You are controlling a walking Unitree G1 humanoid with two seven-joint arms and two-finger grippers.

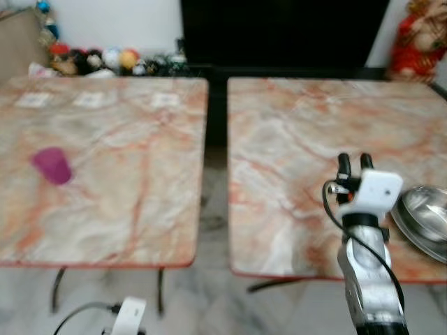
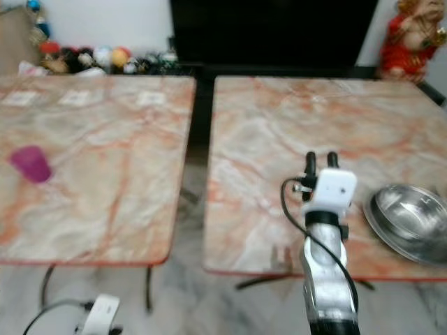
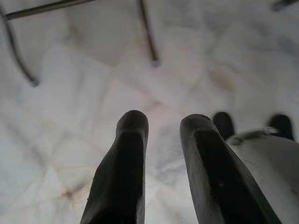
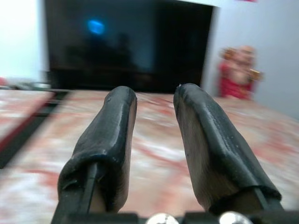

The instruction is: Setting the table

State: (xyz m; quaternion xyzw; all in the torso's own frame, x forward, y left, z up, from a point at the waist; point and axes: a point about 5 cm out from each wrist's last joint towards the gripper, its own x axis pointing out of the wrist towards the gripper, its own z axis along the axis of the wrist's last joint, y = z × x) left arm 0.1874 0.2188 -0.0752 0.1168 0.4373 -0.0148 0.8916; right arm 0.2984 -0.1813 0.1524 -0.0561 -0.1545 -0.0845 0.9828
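Two marble-patterned tables stand side by side on a pale marbled floor (image 1: 209,293), the left table (image 1: 126,209) and the right table (image 1: 293,139) kept apart by a narrow aisle that runs back toward a large dark screen (image 1: 279,31) against the wall. Over the near edge of the right table the silver right arm rises upright, its white wrist block topped by the right gripper (image 1: 355,162), whose two black fingers (image 4: 112,140) point away toward the screen with a narrow gap between them and nothing held. Most of that tabletop ahead of the fingers lies bare. Just to the arm's right a steel bowl (image 2: 412,220) sits at the table's near right corner, cut off by the frame edge in the left eye view. Low at the bottom edge, the left gripper (image 3: 163,135) hangs over the floor near the left table's thin metal legs (image 3: 147,32), fingers slightly parted and empty. A small purple cup (image 1: 52,165) stands upright on the left table, well apart from both grippers. Blurred toys (image 1: 91,59) line the far wall, and a red figure (image 1: 419,38) stands in the far right corner, too soft to make out
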